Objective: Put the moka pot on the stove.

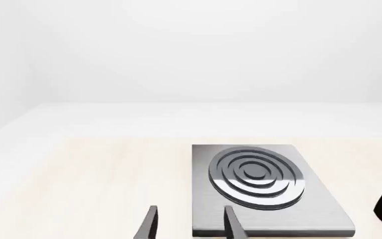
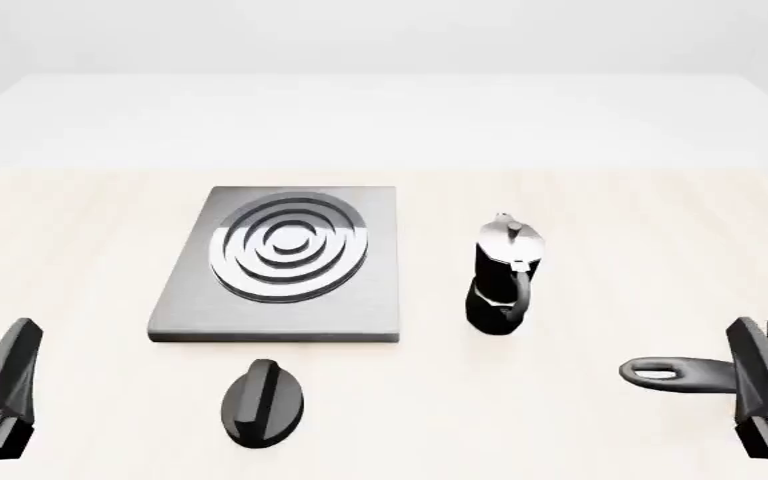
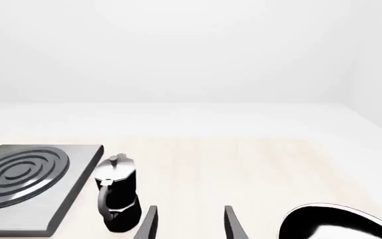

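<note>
Black oval knob (image 2: pixel 263 401) flat on pale wood table (image 2: pixel 77 230), near front edge, left of centre. Black long-handled pan (image 2: pixel 704 368) at right edge, mostly cropped; handle points left, hole at its tip. Pan's glossy bowl shows in right wrist view.

Bright, even, shadowless render — sharp throughout, white surroundings washed out.

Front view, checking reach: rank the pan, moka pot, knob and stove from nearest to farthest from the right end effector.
1. Pan, right beside the right end effector.
2. Moka pot, centre-right.
3. Knob, near left.
4. Stove, far left.
</note>
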Robot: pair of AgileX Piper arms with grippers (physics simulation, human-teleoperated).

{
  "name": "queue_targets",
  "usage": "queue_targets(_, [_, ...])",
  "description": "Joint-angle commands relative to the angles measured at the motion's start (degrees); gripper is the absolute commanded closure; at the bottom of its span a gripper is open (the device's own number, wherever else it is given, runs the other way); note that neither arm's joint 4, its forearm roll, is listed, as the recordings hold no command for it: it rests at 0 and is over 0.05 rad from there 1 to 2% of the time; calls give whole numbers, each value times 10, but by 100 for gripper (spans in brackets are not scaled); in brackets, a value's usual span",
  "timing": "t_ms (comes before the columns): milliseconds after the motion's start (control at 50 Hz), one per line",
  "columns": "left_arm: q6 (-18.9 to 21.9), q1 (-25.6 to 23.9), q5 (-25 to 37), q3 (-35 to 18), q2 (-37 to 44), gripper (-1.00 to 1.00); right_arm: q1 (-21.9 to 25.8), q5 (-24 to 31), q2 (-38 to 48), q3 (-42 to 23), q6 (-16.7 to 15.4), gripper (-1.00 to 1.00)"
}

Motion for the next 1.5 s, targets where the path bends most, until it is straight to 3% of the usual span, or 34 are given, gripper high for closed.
queue_targets(20, [0,0,0,0,0,-100,13,-2,-1,-6,-12,-100])
queue_targets(340, [0,0,0,0,0,-100,35,-3,1,-17,-20,-100])
queue_targets(540, [0,0,0,0,0,-100,65,9,5,-34,-4,-100])
queue_targets(600, [0,0,0,0,0,-100,89,-2,18,-37,-17,-100])
queue_targets(760, [0,0,0,0,0,-100,119,-30,55,-44,-14,-100])
queue_targets(1100, [0,0,0,0,0,-100,154,-116,137,-37,-7,-100])
queue_targets(1500, [0,0,0,0,0,-100,196,-272,314,-38,-19,-100])
